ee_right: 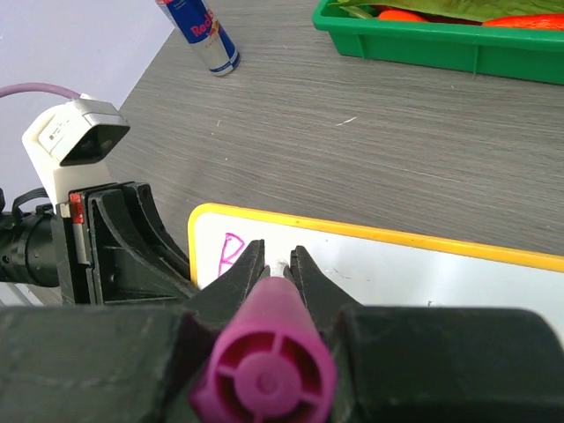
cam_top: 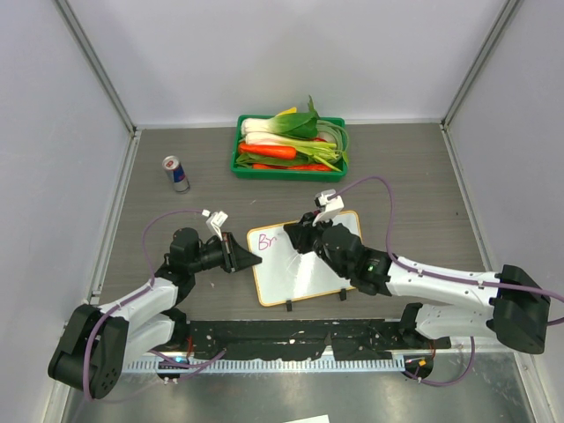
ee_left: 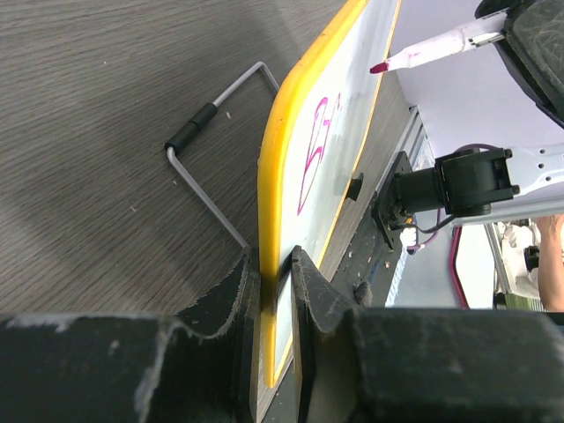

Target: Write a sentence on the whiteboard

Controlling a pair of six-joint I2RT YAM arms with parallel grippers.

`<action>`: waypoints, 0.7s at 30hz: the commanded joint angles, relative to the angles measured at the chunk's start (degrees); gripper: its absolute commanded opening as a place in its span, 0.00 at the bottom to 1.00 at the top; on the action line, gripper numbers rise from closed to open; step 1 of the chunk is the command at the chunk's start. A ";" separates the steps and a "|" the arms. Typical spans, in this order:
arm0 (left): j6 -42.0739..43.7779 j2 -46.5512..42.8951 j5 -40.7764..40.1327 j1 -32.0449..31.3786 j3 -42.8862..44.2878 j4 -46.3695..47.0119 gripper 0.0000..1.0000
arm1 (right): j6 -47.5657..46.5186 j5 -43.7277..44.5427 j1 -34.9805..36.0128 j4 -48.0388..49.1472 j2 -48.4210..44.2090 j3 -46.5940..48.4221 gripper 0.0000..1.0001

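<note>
The whiteboard (cam_top: 304,269) sits on the surface between your arms. It is light, stiff and probably slick, so hold it by its edge. Your left end effector (ee_left: 275,264) pinches that edge; your right end effector (ee_right: 278,263) clamps the marker (ee_left: 432,46).

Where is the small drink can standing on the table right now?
In the top view the can stands upright at the far left of the table, left of the green tray and beyond the left gripper, which clamps the whiteboard.
</note>
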 commanded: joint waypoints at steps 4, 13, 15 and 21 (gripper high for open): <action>1.26 0.08 0.11 -0.56 -0.14 0.01 0.00 | -0.60 1.75 -0.17 1.97 2.57 2.23 0.01; 1.26 0.08 0.11 -0.56 -0.14 0.01 0.00 | -0.78 1.58 -0.08 0.56 2.40 0.91 0.01; 1.26 0.08 0.19 -0.56 -0.14 0.01 0.00 | -0.78 1.49 -0.08 0.12 2.14 0.82 0.02; 1.26 0.17 0.11 -0.56 -0.05 0.01 0.00 | -0.78 0.00 -0.08 -0.67 1.87 0.12 0.01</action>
